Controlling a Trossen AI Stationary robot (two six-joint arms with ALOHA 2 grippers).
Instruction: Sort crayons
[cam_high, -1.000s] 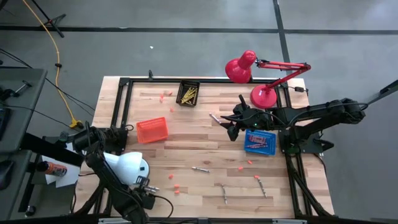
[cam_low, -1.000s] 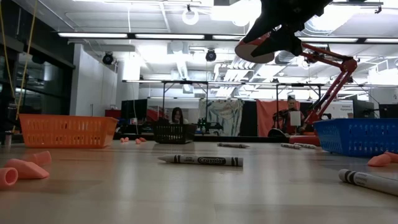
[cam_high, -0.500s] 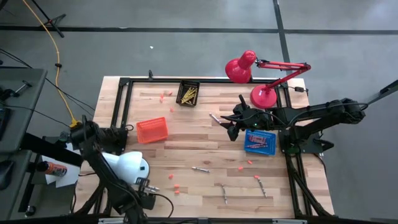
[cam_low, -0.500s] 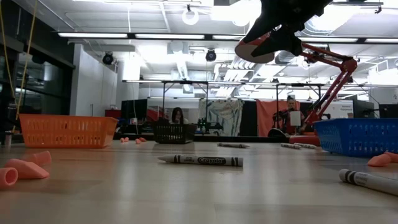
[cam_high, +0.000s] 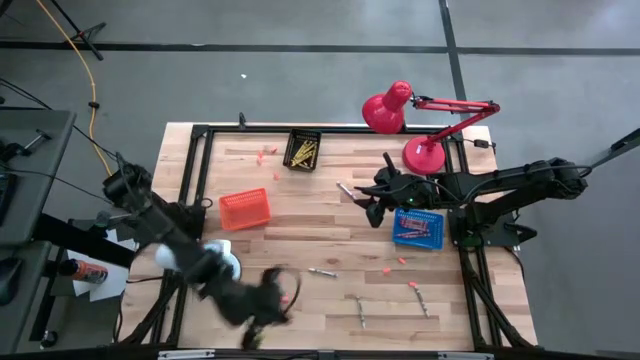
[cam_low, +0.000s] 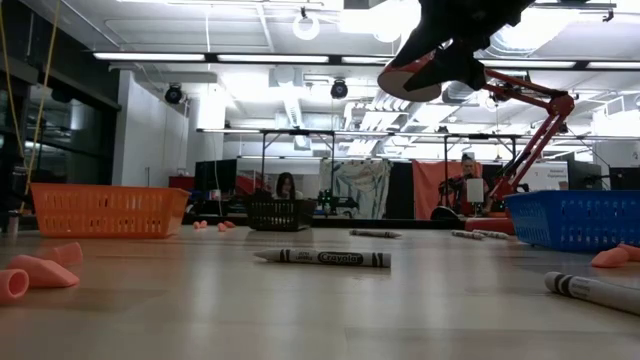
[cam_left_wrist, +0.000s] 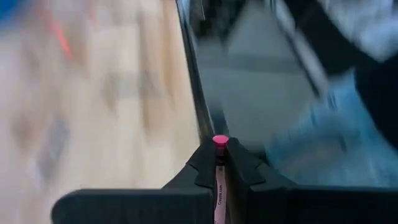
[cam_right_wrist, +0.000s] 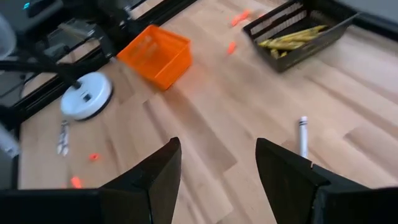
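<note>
Table (cam_high: 330, 250): wooden, carrying an orange basket (cam_high: 245, 209), a blue basket (cam_high: 417, 228) and a black basket (cam_high: 302, 149) of yellow crayons (cam_right_wrist: 289, 36). Left gripper (cam_left_wrist: 219, 163): near the table's front edge, clenched on a pink crayon (cam_left_wrist: 219, 180); carry it level to the basket you judge right, and release low inside. Right gripper (cam_right_wrist: 217, 165): released, waiting beside the blue basket. Loose grey crayon (cam_low: 321, 258): lying on the table, wrapper reads "Crayola".

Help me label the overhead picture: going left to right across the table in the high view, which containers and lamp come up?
Orange plastic mesh basket → black mesh basket of yellow crayons → red desk lamp, with the blue plastic basket beneath it at about the same place.
</note>
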